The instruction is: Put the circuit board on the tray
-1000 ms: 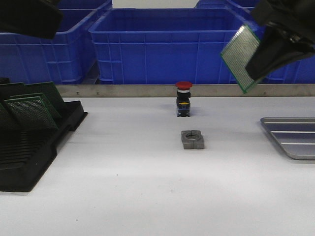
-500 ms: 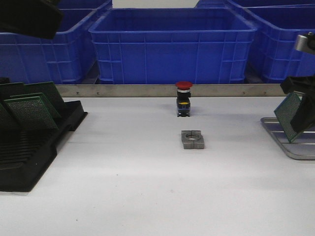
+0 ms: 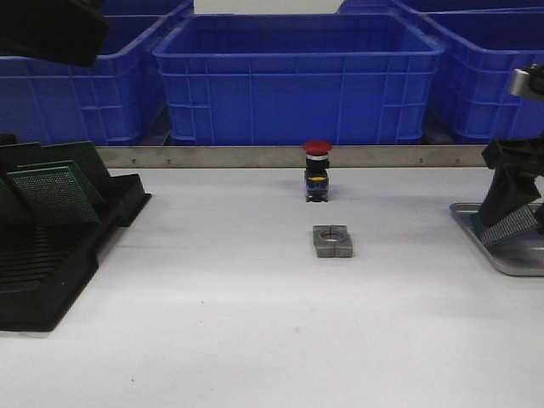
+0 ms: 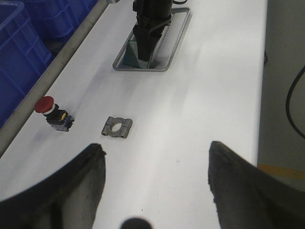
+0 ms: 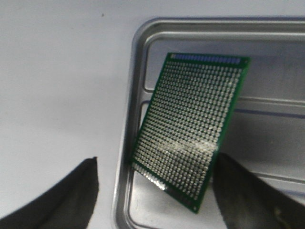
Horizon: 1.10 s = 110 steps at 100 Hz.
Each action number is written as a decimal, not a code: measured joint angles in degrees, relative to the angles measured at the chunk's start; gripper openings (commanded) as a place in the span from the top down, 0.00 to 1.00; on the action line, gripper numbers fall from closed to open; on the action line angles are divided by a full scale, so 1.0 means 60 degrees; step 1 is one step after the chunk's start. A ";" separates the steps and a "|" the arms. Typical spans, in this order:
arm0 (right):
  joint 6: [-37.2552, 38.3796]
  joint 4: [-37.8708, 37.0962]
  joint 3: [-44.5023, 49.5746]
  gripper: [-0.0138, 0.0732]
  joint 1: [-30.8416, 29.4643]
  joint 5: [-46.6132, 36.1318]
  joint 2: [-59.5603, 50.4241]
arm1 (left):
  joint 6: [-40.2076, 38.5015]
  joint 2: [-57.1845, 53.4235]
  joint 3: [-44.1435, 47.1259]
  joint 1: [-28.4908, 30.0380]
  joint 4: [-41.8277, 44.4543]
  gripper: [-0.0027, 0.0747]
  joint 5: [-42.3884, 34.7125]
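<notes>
The green perforated circuit board (image 5: 190,126) rests tilted in the far-left part of the silver ribbed tray (image 5: 128,95). One edge is down on the tray floor. My right gripper (image 5: 156,160) is open around it. Its left finger is well clear of the board and its right finger is close beside the board's edge. In the front view the board (image 3: 508,225) lies low over the tray (image 3: 510,265) under the right gripper (image 3: 507,200). My left gripper (image 4: 155,152) is open and empty, high above the table's left side (image 3: 51,30). It sees the tray (image 4: 162,67) and board (image 4: 136,55) from afar.
A black slotted rack (image 3: 51,263) holding several green boards (image 3: 55,194) stands at the left. A red-capped push button (image 3: 317,170) and a grey metal clamp block (image 3: 332,240) sit mid-table. Blue crates (image 3: 289,76) line the back behind a metal rail.
My right gripper came down from high at the back right to the tray with the board. The board tipped from steep to nearly flat in the tray. The left arm stayed still.
</notes>
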 measured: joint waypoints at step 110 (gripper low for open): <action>0.0018 0.0060 0.0000 0.12 -0.0309 0.0242 -0.1822 | -0.3128 0.3733 -0.2145 0.1991 0.6361 0.40 -0.0844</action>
